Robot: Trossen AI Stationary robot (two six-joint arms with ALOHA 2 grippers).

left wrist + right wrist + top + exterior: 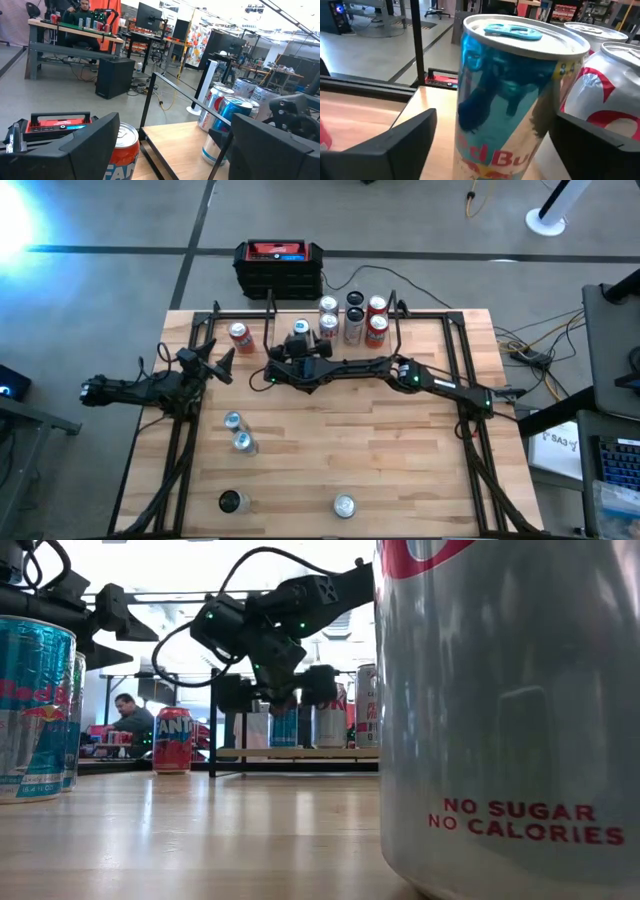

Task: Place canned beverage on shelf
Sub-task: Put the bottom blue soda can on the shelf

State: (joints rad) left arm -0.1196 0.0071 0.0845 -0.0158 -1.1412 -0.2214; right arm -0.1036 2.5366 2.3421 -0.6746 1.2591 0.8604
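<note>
A blue Red Bull can (507, 100) stands upright on its base on the light wood board of the shelf (300, 752) at the table's far side. It is at the left end of a row of several other cans (352, 315). My right gripper (495, 132) reaches in from the right and is open, with one finger on either side of the blue can (301, 328). A gap shows beside one finger. My left gripper (215, 362) waits open and level at the table's left, near an orange Fanta can (240, 335) standing on the table.
A black box with a red top (279, 265) sits beyond the far edge. Loose cans stand on the near half of the table (238, 432), (232, 501), (344, 505); one fills the low view's right side (500, 720). Black frame rails (470, 410) run along both sides.
</note>
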